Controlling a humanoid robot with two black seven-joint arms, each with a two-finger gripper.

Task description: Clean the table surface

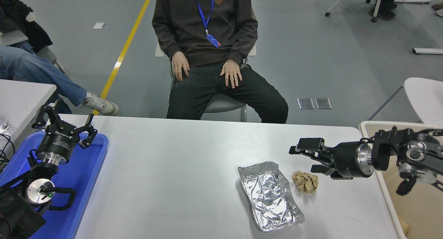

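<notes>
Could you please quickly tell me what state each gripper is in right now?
Left gripper: open, empty, parked over the blue tray.
Right gripper: open, empty, just right of the crumpled brown paper ball, not touching it.

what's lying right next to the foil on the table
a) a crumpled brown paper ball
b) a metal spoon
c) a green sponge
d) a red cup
a: a crumpled brown paper ball sits on the table just right of the foil, with the open right hand close beside it.
</notes>
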